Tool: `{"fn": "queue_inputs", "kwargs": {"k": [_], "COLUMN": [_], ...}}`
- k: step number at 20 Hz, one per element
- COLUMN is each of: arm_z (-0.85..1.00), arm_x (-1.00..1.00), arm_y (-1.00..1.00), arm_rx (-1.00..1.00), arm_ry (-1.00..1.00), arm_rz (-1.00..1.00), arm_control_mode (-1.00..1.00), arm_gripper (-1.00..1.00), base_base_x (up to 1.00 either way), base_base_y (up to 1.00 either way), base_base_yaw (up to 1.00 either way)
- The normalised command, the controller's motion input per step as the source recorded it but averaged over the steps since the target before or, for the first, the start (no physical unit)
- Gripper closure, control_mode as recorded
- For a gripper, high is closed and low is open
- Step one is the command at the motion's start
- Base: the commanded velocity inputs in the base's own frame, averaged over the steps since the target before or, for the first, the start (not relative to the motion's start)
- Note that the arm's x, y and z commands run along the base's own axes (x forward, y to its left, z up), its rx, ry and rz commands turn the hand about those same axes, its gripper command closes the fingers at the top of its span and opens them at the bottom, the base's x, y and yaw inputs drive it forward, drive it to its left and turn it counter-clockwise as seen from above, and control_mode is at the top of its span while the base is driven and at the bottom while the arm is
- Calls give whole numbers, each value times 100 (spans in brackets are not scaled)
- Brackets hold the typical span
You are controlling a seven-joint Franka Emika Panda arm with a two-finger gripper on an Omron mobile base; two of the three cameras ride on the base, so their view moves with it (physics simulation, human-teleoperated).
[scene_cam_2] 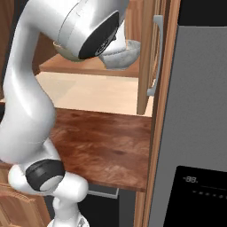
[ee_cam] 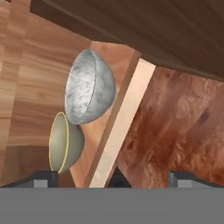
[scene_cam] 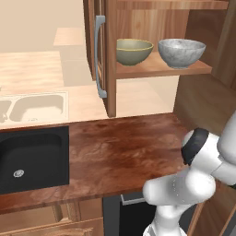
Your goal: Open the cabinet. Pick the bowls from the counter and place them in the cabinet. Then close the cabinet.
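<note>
On the wooden shelf (scene_cam: 156, 69) of the open medium-brown wall cabinet (scene_cam: 110, 60), the dull olive-yellow bowl (scene_cam: 132, 50) sits upright at 9 o'clock of the glossy white-grey bowl (scene_cam: 181, 52), just beside it. The gripper (ee_cam: 113, 175) is released, jaws spread wide, grasping nothing. The dark reddish-brown counter (scene_cam: 120, 152) lies below.

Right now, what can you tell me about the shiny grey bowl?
The grey-white bowl is round, glossy and mottled like marble, with a thin rim. It stands upright and looks empty on the wooden shelf inside the open cabinet, toward the right. The olive-yellow bowl sits close on its left. Nothing holds it; only the shelf touches it.
</note>
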Motion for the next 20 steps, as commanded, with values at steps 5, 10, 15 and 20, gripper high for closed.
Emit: {"fn": "queue_inputs", "kwargs": {"k": [5, 10, 15, 20], "arm_z": [-100, -100, -100, -10], "arm_x": [-100, -95, -43, -40], "arm_y": [45, 100, 82, 10], "arm_rx": [-17, -22, -13, 0], "arm_ry": [-45, -59, -70, -51], "arm_rz": [0, 0, -4, -15], "arm_control_mode": [-100, -100, -100, -100], "arm_gripper": [-100, -100, -100, -100], "base_base_x": [0, 0, 0, 0], "base_base_y": [0, 0, 0, 0], "base_base_yaw": [0, 0, 0, 0]}}
